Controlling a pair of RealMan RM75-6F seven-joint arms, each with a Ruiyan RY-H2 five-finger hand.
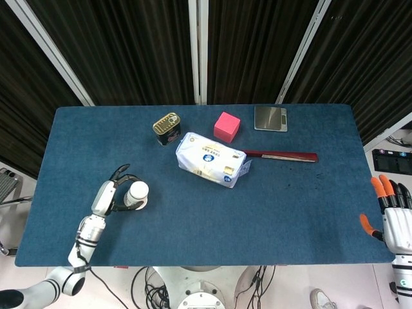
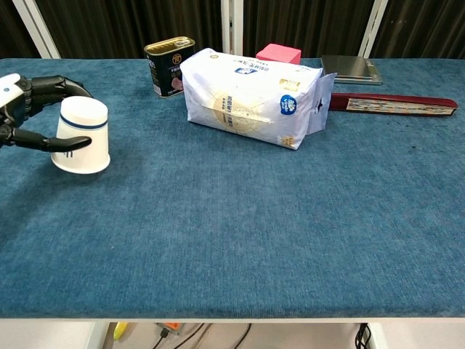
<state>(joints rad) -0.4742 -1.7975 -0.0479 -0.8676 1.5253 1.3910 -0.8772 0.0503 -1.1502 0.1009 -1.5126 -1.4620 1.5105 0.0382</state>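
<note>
While I watch from the head view, my left hand sits at the table's near left part with its fingers curled about a white cup. The cup stands upside down on the blue cloth, well apart from the other goods. A white bag lies near the middle, with a tin just beside its far left end and a pink block just behind it. A dark red folding fan lies to the right of the bag, and a small scale sits at the far edge. My right hand hangs off the table's right edge, fingers apart and straight, holding nothing.

From the chest view, the left hand shows only in part at the left border. Its dark fingers reach round both sides of the cup; whether they press it or merely lie against it I cannot tell. The cup rests mouth down, upright, with a blue band near its top. The bag, tin, block, fan and scale stand further back. The right hand does not show in this view.
</note>
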